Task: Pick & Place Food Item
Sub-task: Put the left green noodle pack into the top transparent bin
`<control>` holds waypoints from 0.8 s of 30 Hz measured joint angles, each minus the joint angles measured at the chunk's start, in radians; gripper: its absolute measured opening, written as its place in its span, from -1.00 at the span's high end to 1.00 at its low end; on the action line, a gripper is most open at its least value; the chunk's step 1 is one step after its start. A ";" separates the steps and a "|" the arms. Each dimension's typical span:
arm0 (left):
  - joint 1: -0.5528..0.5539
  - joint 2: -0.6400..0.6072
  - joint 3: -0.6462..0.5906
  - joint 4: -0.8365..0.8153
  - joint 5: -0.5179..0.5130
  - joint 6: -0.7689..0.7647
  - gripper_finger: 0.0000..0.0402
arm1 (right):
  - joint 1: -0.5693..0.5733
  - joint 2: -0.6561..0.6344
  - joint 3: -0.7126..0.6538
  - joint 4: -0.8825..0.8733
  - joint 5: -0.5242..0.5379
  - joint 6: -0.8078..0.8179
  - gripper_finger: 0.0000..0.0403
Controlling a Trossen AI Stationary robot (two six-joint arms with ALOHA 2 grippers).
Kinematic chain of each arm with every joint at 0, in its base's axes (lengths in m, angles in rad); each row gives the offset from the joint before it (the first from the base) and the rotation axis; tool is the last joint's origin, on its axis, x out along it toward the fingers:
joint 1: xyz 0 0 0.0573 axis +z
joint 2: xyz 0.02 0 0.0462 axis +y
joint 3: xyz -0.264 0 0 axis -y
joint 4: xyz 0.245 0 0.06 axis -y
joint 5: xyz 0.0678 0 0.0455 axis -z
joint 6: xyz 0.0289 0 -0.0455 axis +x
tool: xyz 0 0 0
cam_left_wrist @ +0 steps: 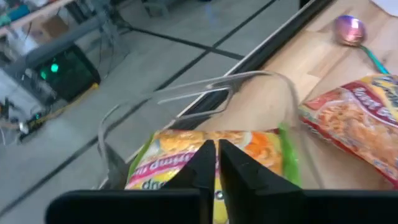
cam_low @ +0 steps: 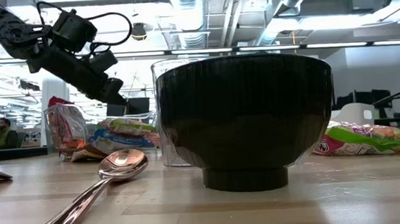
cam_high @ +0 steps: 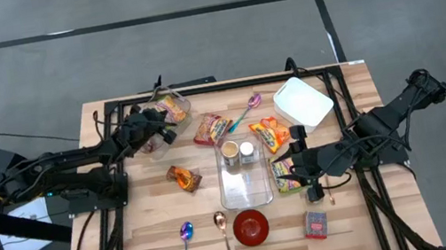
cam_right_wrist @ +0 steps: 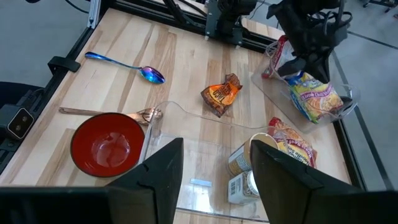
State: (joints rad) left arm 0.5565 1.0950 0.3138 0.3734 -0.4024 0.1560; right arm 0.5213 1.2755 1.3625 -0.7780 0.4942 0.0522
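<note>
A yellow and green noodle packet (cam_left_wrist: 261, 149) lies inside a clear plastic tub (cam_high: 172, 108) at the table's far left. It also shows in the right wrist view, packet (cam_right_wrist: 316, 94). My left gripper (cam_left_wrist: 215, 163) is shut, reaching level into the tub's mouth with its tips at the packet's upper edge. My right gripper (cam_right_wrist: 214, 174) hangs open over the table's middle right, above a snack packet beside a clear tray (cam_high: 246, 189), with nothing between its fingers. My left gripper has its shut fingertips (cam_left_wrist: 205, 155) over the noodle packet's upper edge (cam_left_wrist: 186, 140), coming nearly level into the tub. The fingers hide the place where they meet, so I cannot tell whether they pinch the packet or only stand before it.
The clear tray holds two cans (cam_high: 238, 149). Around it lie snack packets (cam_high: 211, 129) (cam_high: 270, 134) (cam_high: 184, 178), a white lid (cam_high: 302, 101), a red bowl (cam_high: 251, 226), two spoons (cam_high: 185, 239) (cam_high: 222, 228), a pink spoon (cam_high: 249, 107) and a small red box (cam_high: 315, 224).
</note>
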 joint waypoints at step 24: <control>0.082 0.167 0.006 0.045 0.021 -0.071 1.00 | 0.000 0.000 0.000 0.000 -0.006 -0.008 0.11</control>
State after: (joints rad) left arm 0.6388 1.2625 0.3194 0.4183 -0.3818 0.0853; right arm 0.5213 1.2755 1.3626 -0.7783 0.4881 0.0441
